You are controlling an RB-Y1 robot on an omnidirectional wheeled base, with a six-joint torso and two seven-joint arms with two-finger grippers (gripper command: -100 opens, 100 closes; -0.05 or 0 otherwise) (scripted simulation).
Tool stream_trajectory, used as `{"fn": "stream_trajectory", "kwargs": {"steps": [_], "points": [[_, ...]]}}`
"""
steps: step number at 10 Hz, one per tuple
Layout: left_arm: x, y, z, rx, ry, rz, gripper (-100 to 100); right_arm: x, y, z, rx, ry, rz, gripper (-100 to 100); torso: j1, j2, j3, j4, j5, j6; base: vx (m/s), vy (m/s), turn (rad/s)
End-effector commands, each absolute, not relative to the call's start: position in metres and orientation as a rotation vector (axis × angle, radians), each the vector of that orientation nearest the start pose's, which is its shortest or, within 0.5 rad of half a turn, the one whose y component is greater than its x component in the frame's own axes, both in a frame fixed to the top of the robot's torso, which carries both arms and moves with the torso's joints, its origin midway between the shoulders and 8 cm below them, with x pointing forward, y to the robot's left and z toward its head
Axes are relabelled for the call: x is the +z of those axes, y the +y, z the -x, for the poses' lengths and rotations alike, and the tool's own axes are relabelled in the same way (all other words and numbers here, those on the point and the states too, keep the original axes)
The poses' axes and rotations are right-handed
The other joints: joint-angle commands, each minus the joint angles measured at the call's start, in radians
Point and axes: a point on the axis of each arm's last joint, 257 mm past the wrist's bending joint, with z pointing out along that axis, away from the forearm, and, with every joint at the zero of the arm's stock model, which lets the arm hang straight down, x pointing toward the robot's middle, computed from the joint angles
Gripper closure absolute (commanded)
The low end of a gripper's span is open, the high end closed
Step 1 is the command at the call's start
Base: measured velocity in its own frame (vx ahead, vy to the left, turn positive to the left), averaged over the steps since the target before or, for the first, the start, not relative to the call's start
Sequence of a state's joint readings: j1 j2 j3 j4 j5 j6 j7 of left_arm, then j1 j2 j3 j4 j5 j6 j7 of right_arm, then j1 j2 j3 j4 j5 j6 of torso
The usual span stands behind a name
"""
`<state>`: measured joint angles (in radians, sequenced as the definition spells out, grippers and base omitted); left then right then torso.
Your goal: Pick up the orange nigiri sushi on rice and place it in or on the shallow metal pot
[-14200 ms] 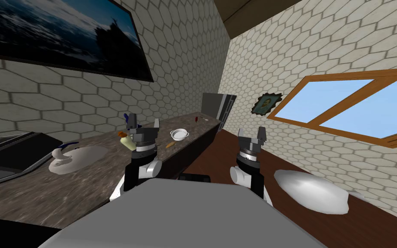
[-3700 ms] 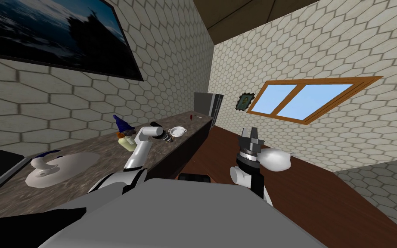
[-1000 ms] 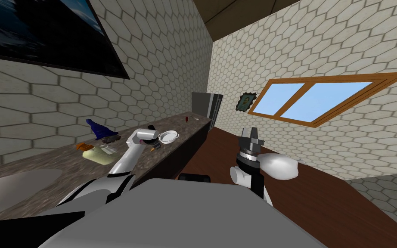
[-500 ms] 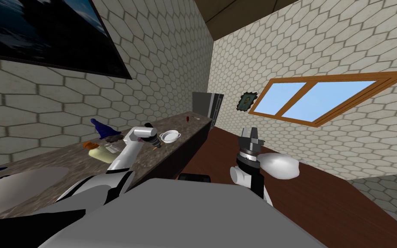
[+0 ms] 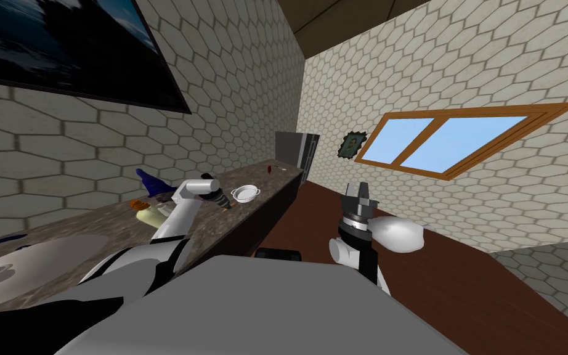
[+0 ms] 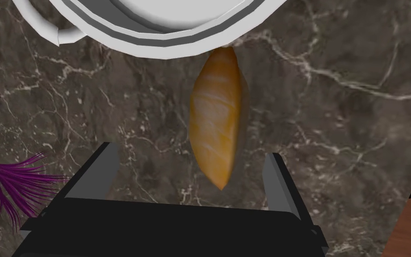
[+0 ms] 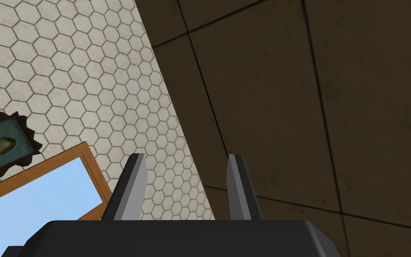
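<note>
— On the dark marbled stone table (image 6: 334,111), straight ahead of the left jaws, where exactly does the orange, spindle-shaped nigiri sushi (image 6: 215,120) lie?
— Between the lines of the two pale grey fingers (image 6: 97,172). Its near tip reaches well in past their ends, near the jaws' base, and its far tip meets the rim of the shallow white-and-grey pot (image 6: 169,47). It sits a little nearer one finger than the other
— And its long axis?
— It points straight away from the jaws' base toward the pot, so the fingers face its two long flanks. Closing would pinch it across the narrow way, which looks like the right grip
— How do the left jaws stand?
— Spread wide and holding nothing. Whether they are down at the sushi's level cannot be told
— Which arm is nearer?
— The left, by far. In the head view it reaches over the table beside the pot (image 5: 245,193). The right jaws are raised beside the chest, well apart from the table, with fingers (image 7: 133,187) parted more narrowly and nothing between them
— So what does the move turn on?
— Probably a small sideways centring and a straight descent. The far tip needs care, because it either touches the pot's rim or tucks under it, and which cannot be told
— Anything else close?
— A purple fringed sprig (image 6: 13,187) beside the left jaws, outside the closing path
</note>
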<state>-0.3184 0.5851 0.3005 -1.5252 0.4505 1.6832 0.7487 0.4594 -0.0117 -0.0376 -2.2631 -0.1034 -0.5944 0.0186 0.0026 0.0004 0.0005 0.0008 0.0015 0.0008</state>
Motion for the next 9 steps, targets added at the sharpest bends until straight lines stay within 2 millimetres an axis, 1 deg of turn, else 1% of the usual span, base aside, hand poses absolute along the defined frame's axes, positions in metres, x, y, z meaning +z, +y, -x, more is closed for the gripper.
{"fn": "stream_trajectory", "kwargs": {"steps": [1,6,9], "points": [[-0.290,0.455,-0.426,-0.396,0.905,2.822,-100,0.048,-0.297,-0.329,1.348,0.477,-0.610,0,0.000,0.000,0.000,0.000,0.000,0.000,-0.050,0.029,-0.026],[-0.290,0.450,-0.434,-0.494,0.902,2.908,-100,0.048,-0.297,-0.329,1.348,0.477,-0.610,0,-0.002,-0.001,0.000,0.000,0.000,0.000,-0.045,0.016,-0.031],[-0.295,0.443,-0.437,-0.567,0.888,2.984,-100,0.048,-0.297,-0.329,1.348,0.477,-0.610,0,0.000,0.000,0.000,0.000,0.000,0.000,-0.054,0.031,-0.058]]}}
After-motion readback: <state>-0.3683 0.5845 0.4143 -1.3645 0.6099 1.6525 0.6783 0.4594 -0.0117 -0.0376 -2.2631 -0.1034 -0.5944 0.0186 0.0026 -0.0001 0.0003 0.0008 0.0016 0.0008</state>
